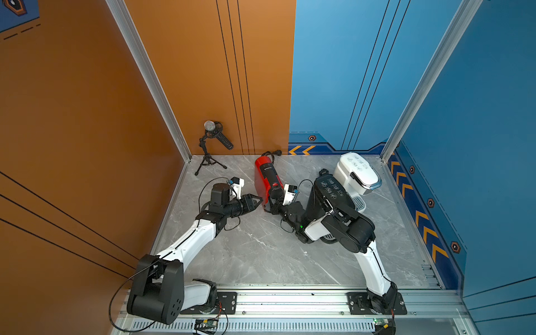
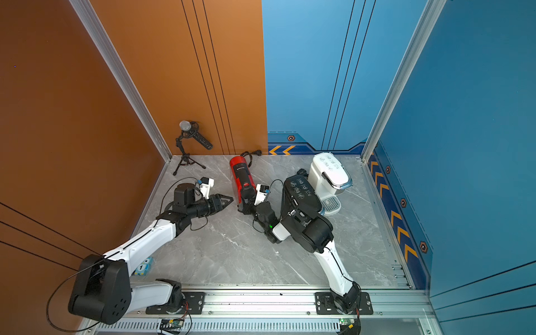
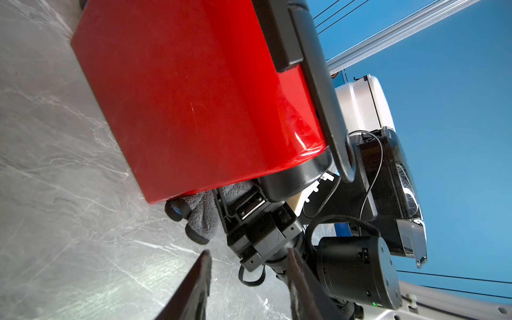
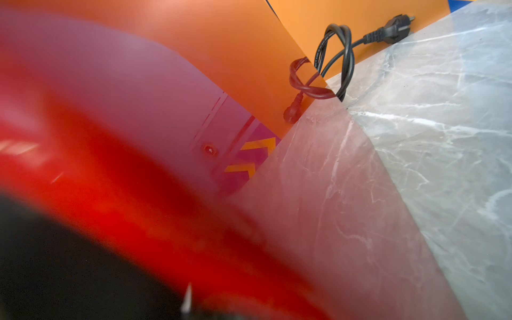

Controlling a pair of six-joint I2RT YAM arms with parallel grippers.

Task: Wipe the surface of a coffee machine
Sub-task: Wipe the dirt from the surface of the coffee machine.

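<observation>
Fluffy grey cloth (image 3: 204, 220) against glossy (boxy) red machine (image 3: 194, 110).

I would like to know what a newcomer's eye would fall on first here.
The red coffee machine, back centre of the table, stands out; the right gripper is shut on a grey cloth at its base, the open left gripper beside it. A black machine and a white machine stand nearby, a microphone in the back corner.

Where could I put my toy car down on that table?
The big bare patch of table between the left arm, the right arm and the front rail. Also beside the chevron wall. Crowded: round the red coffee machine, cloth, black machine and white machine.
</observation>
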